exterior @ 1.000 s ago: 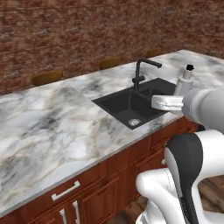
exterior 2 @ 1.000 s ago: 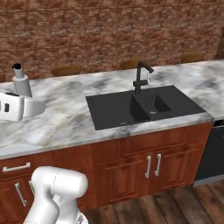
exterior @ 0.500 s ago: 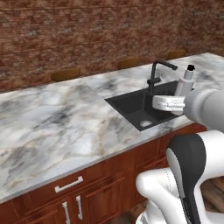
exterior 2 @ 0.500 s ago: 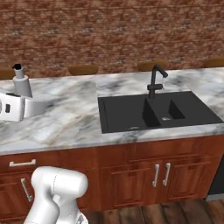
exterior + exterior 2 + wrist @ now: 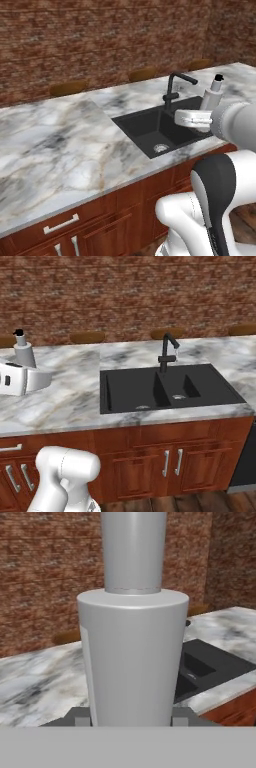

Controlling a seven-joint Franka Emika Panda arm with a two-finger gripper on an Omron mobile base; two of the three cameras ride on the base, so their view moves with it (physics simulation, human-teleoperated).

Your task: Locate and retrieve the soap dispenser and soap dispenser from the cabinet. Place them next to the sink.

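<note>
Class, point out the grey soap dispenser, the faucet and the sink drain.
Grey soap dispenser (image 5: 132, 662), hand view, on its body.
Faucet (image 5: 167, 353), right base view, on its upright.
Sink drain (image 5: 160, 148), left base view, on its silver ring.

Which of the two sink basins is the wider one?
The left basin in the right base view, on the side toward the grey soap dispenser. It is clearly wider than the right basin, beyond the faucet.

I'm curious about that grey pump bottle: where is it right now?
The grey soap dispenser sits upright in the gripper, held above the marble counter to the left of the black sink in the right base view.
</note>
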